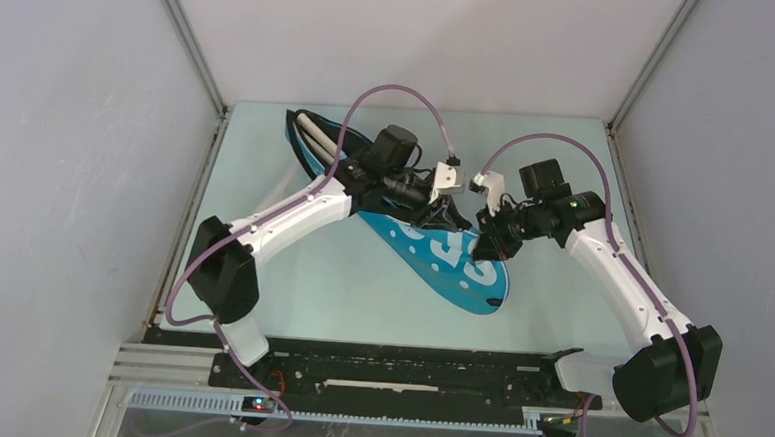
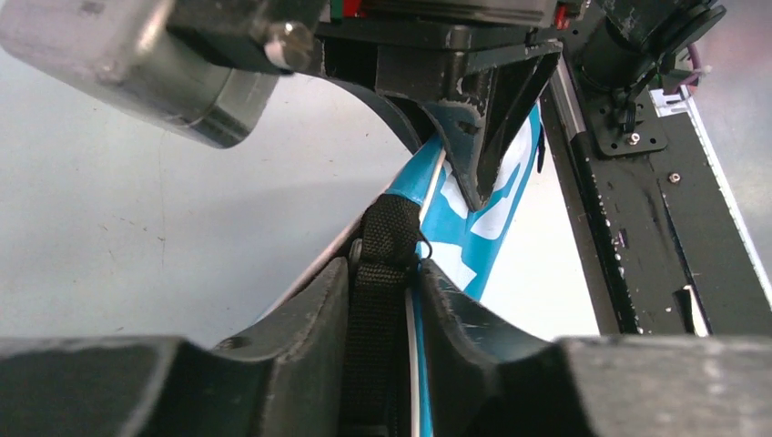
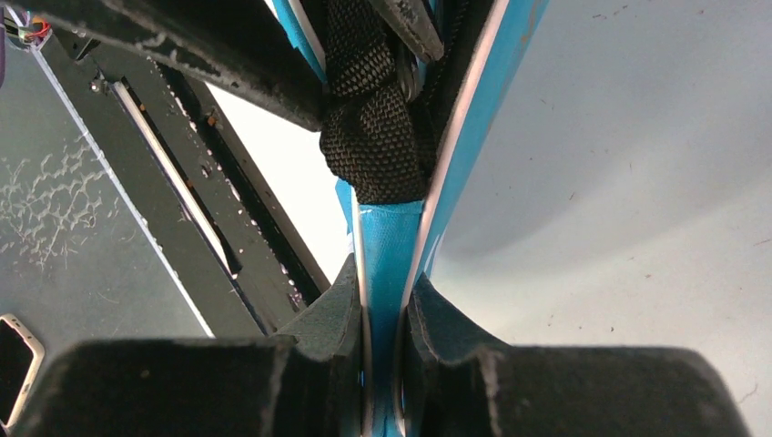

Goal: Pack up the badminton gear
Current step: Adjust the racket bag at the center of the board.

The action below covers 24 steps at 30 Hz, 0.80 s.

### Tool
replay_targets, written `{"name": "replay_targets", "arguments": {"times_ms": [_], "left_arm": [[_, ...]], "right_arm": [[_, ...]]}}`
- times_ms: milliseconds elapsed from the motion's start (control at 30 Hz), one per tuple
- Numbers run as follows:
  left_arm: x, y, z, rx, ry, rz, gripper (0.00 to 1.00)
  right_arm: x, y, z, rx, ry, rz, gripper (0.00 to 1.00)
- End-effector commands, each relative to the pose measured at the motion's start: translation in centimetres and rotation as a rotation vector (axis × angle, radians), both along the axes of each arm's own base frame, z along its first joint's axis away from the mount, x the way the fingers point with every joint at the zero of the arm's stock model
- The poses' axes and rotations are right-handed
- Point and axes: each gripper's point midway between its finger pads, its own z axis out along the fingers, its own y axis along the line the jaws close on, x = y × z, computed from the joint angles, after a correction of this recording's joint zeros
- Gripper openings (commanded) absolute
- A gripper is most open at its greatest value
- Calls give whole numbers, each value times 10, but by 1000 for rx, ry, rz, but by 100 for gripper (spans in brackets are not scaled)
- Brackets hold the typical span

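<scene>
1. The long blue fabric racket bag point(image 1: 432, 251) with big white lettering lies diagonally across the pale green table top point(image 1: 339, 296), one end toward the far-left corner and the rounded end toward the near right.
2. At the far-left end, two white rod-like ends point(image 1: 313, 130) poke out of the bag's dark mouth. From up here I can't tell whether they are handles or a tube.
3. Both arms meet over the bag's upper edge, nearer its rounded end, wrists nearly nose to nose.
4. The left gripper point(image 1: 446, 220) is up at the bag's upper edge. On its wrist view, the black woven strap point(image 2: 378, 291) fills the gap between the fingers point(image 2: 300, 319), with the white piping and a sliver of blue beside it. So the fingers are closing in on the strap.
5. The right gripper point(image 1: 484, 246) sits just beside it, toward the rounded end. Its own camera shows the fingers point(image 3: 309, 319) pinched tight on a thin fold of the blue bag edge, with white piping on both sides.
6. Just beyond that pinch, the strap bunches into a black knot-like lump on the bag's edge.
7. A black mounting rail point(image 1: 385, 374) runs along the near edge of the table, well apart from the bag.
</scene>
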Motion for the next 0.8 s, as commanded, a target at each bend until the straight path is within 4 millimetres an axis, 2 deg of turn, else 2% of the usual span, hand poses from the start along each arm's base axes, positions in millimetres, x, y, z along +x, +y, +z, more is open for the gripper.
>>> {"name": "replay_targets", "arguments": {"times_ms": [0,67,200,233,267,300,400,600,667,767], "left_arm": [[1,4,23,-32,-8,-18,31],[6,7,27,-33,-16,-2,23],[5,7,28,-31,-21,-10,16],[5,7,27,-30,-17,-13,11],[4,6,27,-29,-13,-15,2],[4,6,27,-28,-11,-17,1],[3,8,35,-34,-6,-5,0],[-6,15,65,-59,27,63,0],[-12,18,67,-51,21,82,0],[-21,19,58,-31,46,84,0]], "right_arm": [[-17,-6,-14,-53,39,43,0],[-17,-6,-15,-54,41,44,0],[-16,-6,-14,-53,32,39,0],[-16,-6,-14,-54,30,38,0],[-16,-7,-13,-56,28,35,0],[-16,-7,-13,-56,27,33,0],[-11,-11,-15,-80,15,8,0],[12,-21,-16,-140,-59,-88,0],[18,-23,-14,-148,-88,-113,0],[26,-23,-5,-139,-147,-132,0]]}}
